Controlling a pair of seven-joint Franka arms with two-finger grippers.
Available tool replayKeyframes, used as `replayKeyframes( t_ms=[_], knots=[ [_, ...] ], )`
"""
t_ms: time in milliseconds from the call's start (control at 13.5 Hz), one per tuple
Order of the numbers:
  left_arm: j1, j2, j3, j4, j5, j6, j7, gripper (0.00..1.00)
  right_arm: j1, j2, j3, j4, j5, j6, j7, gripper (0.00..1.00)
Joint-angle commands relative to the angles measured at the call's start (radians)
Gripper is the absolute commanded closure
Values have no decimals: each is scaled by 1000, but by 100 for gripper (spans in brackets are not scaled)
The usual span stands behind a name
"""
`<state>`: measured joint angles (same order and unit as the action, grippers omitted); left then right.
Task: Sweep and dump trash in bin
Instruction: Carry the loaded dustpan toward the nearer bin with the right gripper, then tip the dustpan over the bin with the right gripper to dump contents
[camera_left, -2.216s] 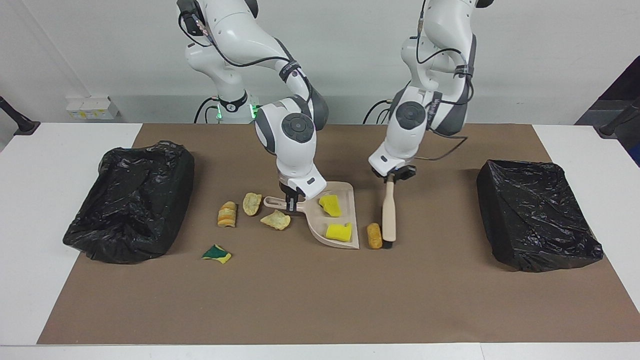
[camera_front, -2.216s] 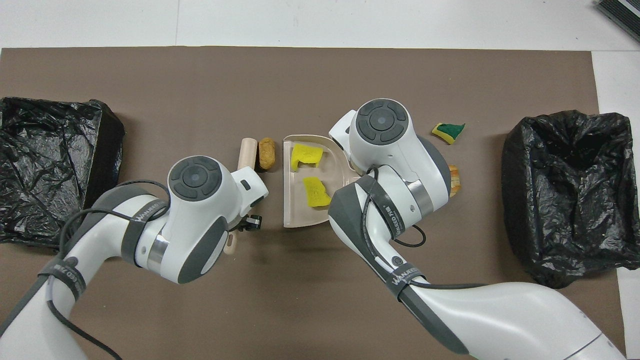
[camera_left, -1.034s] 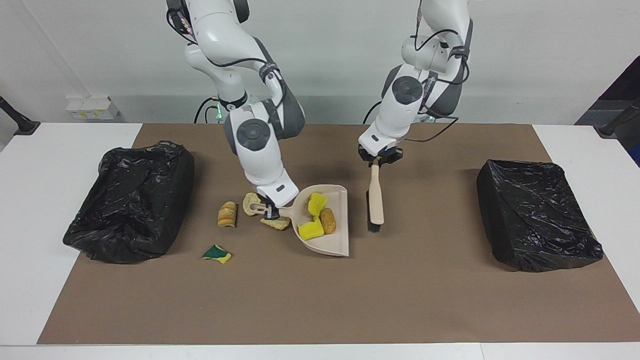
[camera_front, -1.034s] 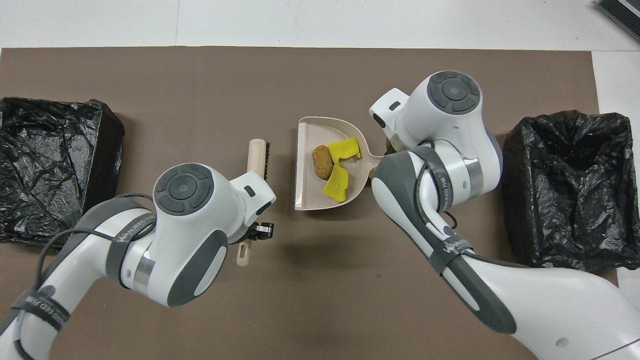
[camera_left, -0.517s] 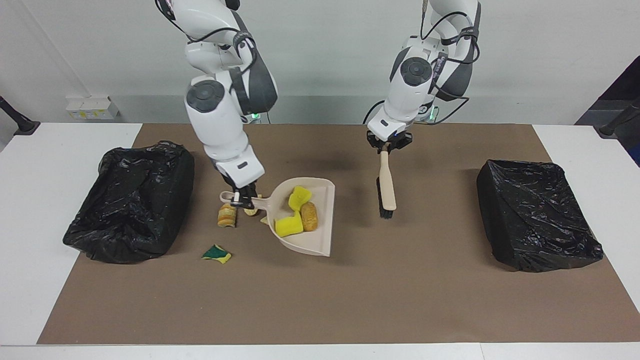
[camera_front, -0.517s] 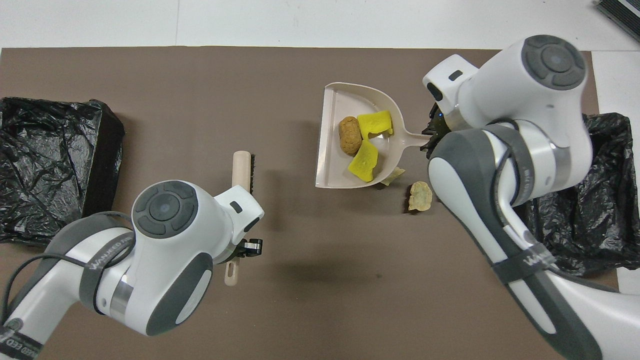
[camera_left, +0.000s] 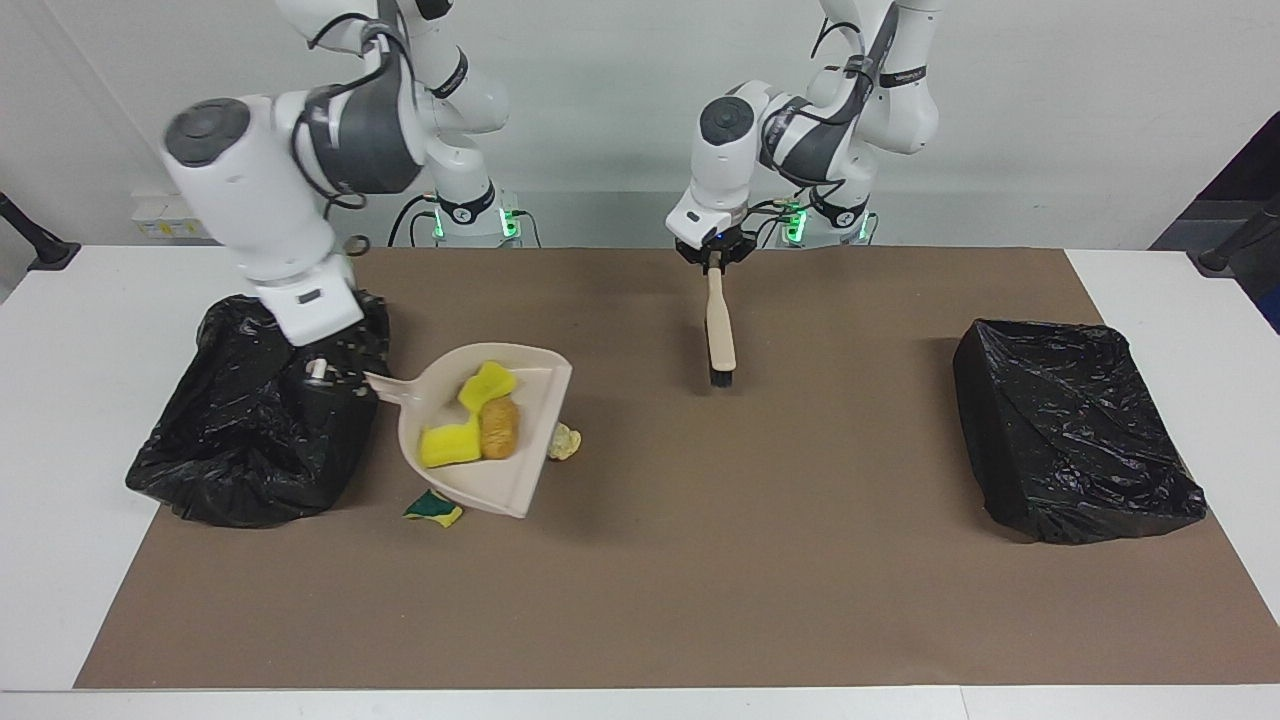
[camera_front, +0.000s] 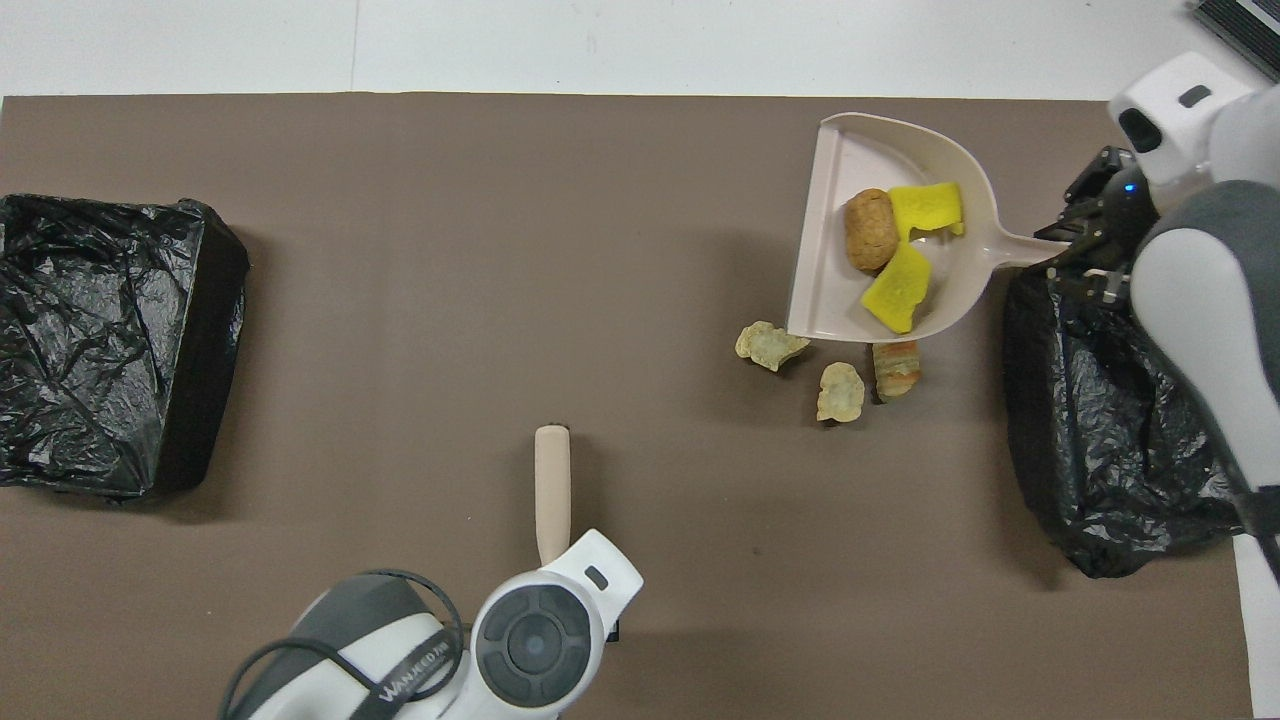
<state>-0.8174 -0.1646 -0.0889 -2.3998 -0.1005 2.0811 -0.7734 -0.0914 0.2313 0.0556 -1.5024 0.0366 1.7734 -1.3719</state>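
Observation:
My right gripper (camera_left: 318, 372) is shut on the handle of the beige dustpan (camera_left: 528, 392), held up in the air beside the black bin (camera_left: 250, 440) at the right arm's end. In the pan lie two yellow sponge pieces (camera_front: 897, 292) and a brown bread chunk (camera_front: 868, 230). On the mat below are three tan chunks (camera_front: 768, 345), (camera_front: 840, 390), (camera_front: 895, 368) and a green-and-yellow sponge bit (camera_left: 434, 508). My left gripper (camera_left: 714, 262) is shut on the handle of the brush (camera_left: 719, 330), which hangs bristles down over the mat close to the robots.
A second black-lined bin (camera_left: 1075, 430) stands at the left arm's end of the brown mat (camera_left: 700, 580). The right arm's wrist hangs over the near rim of its bin (camera_front: 1120, 430).
The right arm has lifted the loaded dustpan and carried it toward the bin at its end. The left arm has drawn the brush up and back toward the robots.

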Motion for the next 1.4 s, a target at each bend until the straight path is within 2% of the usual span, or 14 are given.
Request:
replayKeyframes(
  t_ms=[0, 222, 369, 443, 517, 591, 665, 812, 960, 1108, 1329],
  knots=[
    [-84, -39, 15, -100, 12, 112, -81, 100, -106, -18, 10, -2, 26, -32, -90, 100],
    [-118, -33, 15, -125, 1, 117, -81, 100, -204, -20, 3, -1, 0, -52, -186, 100],
    [-121, -35, 15, -128, -11, 119, -70, 100, -273, -20, 4, 4, -87, -45, -249, 100],
    [-120, -35, 15, -127, -15, 116, -67, 84, -312, -21, 6, 2, -125, -34, -289, 100],
    [-117, -32, 15, -122, -15, 116, -63, 56, -333, -29, 3, 2, -142, -28, -324, 100],
    [-109, -17, 17, -111, -15, 116, -61, 17, -361, -33, 3, -4, -170, -26, -344, 100],
    [-105, -9, 21, -89, -15, 103, -60, 0, -375, -38, 3, -7, -220, -13, -352, 100],
    [-39, 6, 23, -26, -4, 96, 14, 0, -375, -41, 6, -16, -381, 4, -371, 100],
    [30, 19, 24, 37, 31, 83, 104, 0, -375, -56, 4, -41, -449, 3, -381, 100],
    [140, 20, 24, 134, 131, 42, 268, 0, -378, -108, 3, -125, -492, 11, -405, 100],
    [298, 39, 26, 353, 131, -132, 513, 0, -363, -188, 4, -278, -579, 80, -321, 100]
  ],
)
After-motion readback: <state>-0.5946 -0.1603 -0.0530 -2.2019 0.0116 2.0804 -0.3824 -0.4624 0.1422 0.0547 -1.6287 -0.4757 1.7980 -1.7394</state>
